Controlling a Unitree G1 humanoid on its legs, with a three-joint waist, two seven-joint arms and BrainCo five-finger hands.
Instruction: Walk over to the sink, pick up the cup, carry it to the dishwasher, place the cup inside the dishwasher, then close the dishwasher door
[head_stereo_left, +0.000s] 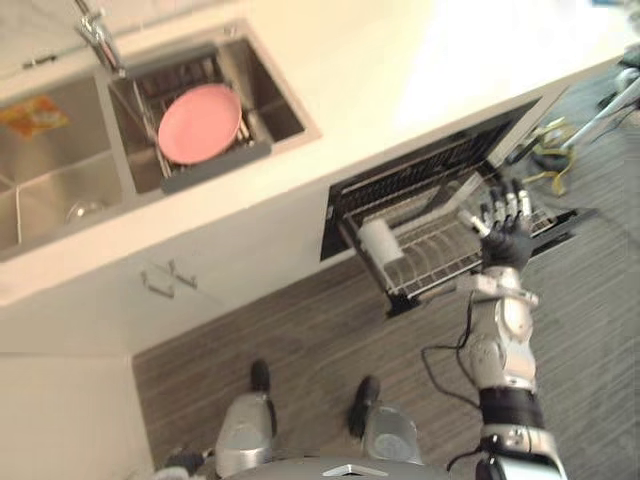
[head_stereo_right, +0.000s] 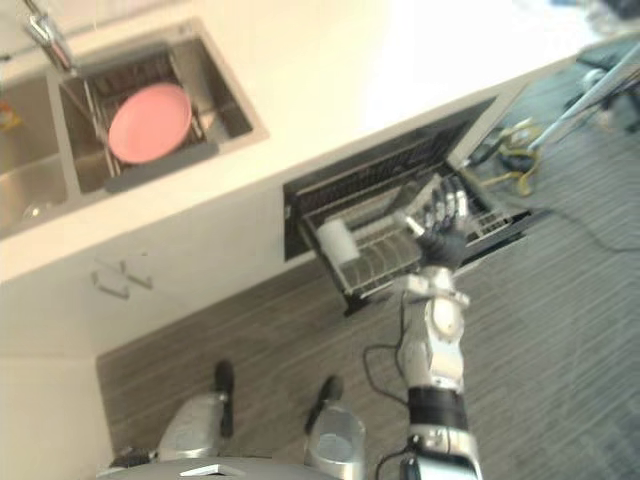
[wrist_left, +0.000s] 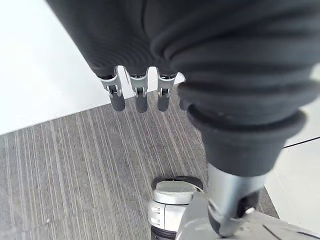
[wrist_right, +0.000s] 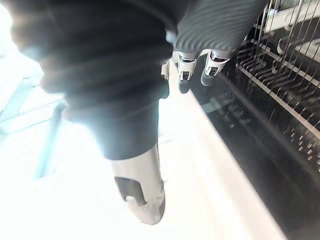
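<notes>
- Cup (head_stereo_left: 380, 240): white, sits in the dishwasher (head_stereo_left: 430, 165), at the left end of the pulled-out wire rack (head_stereo_left: 440, 258). Nothing is touching it.
- Right hand (head_stereo_left: 505, 232): raised over the right part of the same rack, back of the hand towards the camera. Fingers (head_stereo_left: 511, 197) are straight and spread, holding nothing. It is well apart from the cup.
- Right wrist view: fingertips (wrist_right: 184, 82) hang just beside the rack wires. Can't tell whether they make contact.
- Left hand (wrist_left: 140, 95): hangs low over the striped grey floor (wrist_left: 75, 170). Fingers are relaxed and point down, with nothing in them.
- Dishwasher door is open and the rack is drawn out over it. The dark cavity shows behind, under the worktop (head_stereo_left: 400, 70) edge.
- Sink (head_stereo_left: 280, 95): set in the worktop, up and to the left of the dishwasher. Its right basin holds a drain rack with a pink plate (head_stereo_left: 199, 122) lying in it. The faucet (head_stereo_left: 98, 35) stands at the back, between the basins.
- Left basin: an orange item (head_stereo_left: 35, 115) on its far side, too small to identify.
- Two cabinet handles (head_stereo_left: 160, 280) on the white front below the sink.
</notes>
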